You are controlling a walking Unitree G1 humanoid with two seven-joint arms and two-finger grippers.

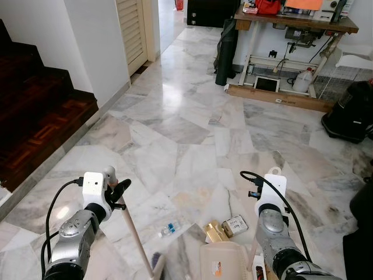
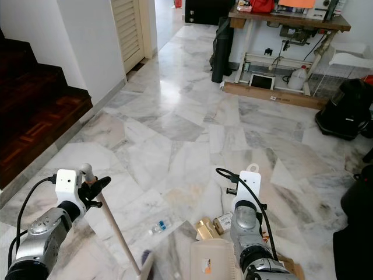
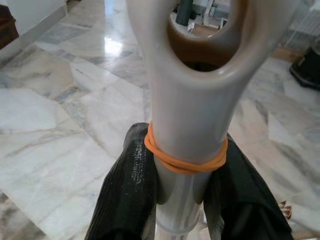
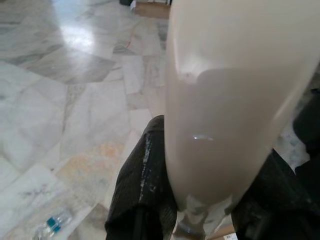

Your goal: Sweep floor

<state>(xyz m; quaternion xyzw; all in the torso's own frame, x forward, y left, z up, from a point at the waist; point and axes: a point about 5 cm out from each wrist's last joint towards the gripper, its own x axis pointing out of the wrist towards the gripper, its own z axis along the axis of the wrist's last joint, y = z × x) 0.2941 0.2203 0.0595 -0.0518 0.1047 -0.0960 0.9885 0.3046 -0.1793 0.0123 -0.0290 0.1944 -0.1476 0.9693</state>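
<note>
Overall light: bright, even daylight indoors.
Glare: white sheen on the marble floor (image 1: 175,93), upper middle of the head views.
Shade: dark staircase (image 1: 35,122) at left.
Focus: head views sharp; wrist views blur the pale handles (image 3: 190,100) close to the lens.
Shadows: soft, faint.

On the marble lie one plastic bottle (image 1: 168,228), two packets (image 1: 226,227) (gold and white), one dustpan (image 1: 224,261).

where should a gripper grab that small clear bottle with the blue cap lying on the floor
Across the middle of its body, coming straight down from above. The small plastic bottle lies flat on the marble floor, so its long sides are free for the two fingers. Its cap end looks too short for a sure hold. Both grippers are busy: left gripper holds the broom handle.
</note>
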